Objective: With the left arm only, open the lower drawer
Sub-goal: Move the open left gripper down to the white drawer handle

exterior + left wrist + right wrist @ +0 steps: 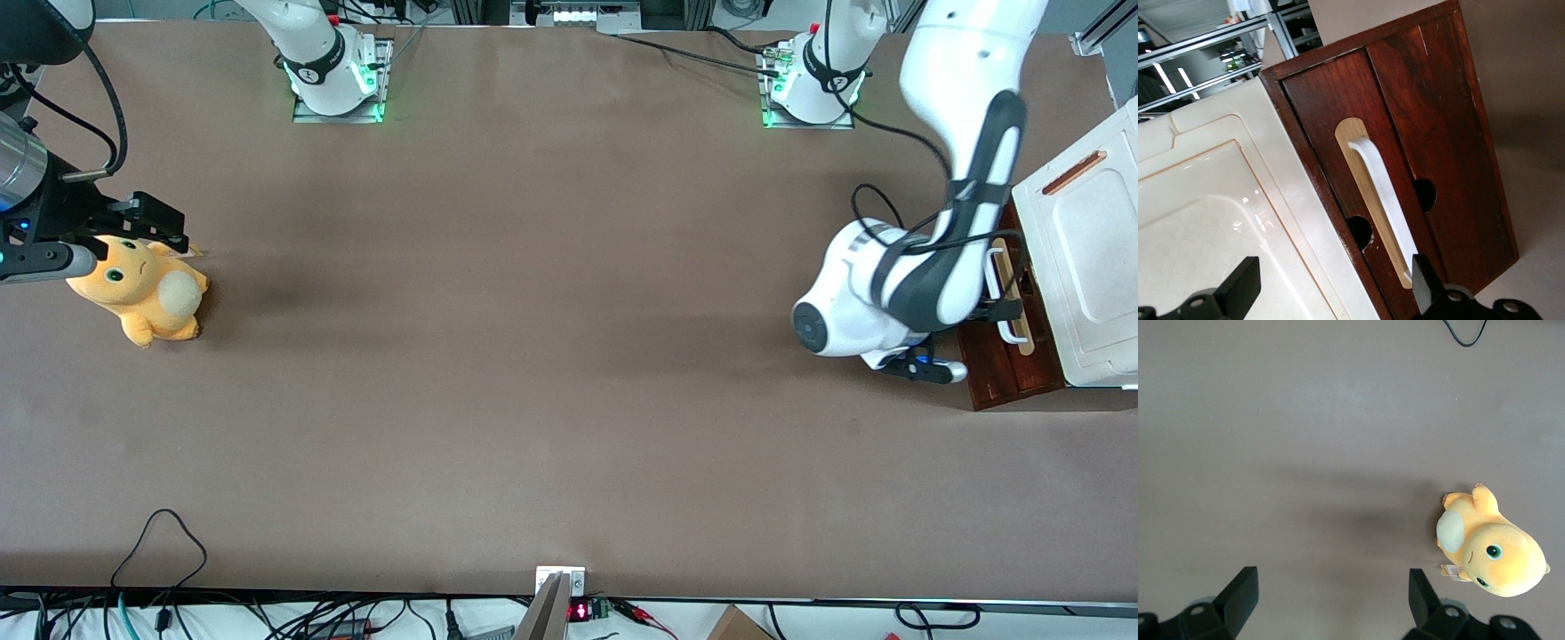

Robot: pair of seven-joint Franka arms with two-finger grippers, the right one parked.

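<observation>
2 drawers (1009, 356), 1 cabinet (1089, 267), 1 plush toy (147, 293).

The left arm (951, 151) reaches down from its base and bends at the elbow, its white forearm folding low toward the working arm's end of the table. Its wrist (853, 302) sits nearer the front camera than the elbow. The gripper (1331, 290) points nearly sideways, its two black fingers (1238, 283) spread wide apart with nothing held between them.
</observation>
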